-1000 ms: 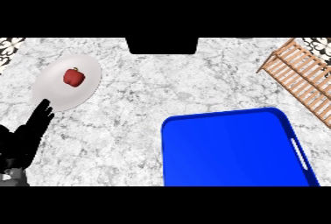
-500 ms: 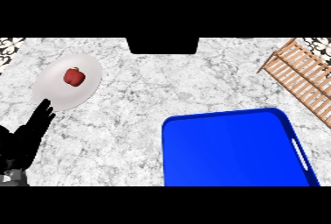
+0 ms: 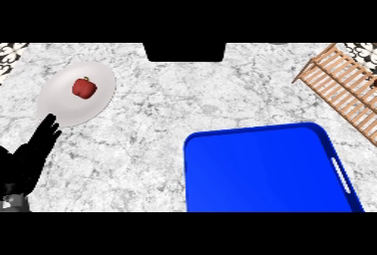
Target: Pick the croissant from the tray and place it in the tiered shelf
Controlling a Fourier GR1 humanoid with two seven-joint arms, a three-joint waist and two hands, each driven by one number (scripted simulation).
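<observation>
A blue tray (image 3: 269, 169) lies on the marble counter at the lower right, and no croissant shows on it. The wooden tiered shelf (image 3: 344, 89) stands at the upper right edge, partly cut off by the view. My left hand (image 3: 29, 157) rests at the lower left with its fingers straight and pointing up, holding nothing, just below the white plate. My right hand is not in view.
A white plate (image 3: 63, 107) at the upper left carries a red bell pepper (image 3: 85, 87). A dark rectangular recess (image 3: 184, 51) sits at the counter's far edge. Bare marble lies between the plate and the tray.
</observation>
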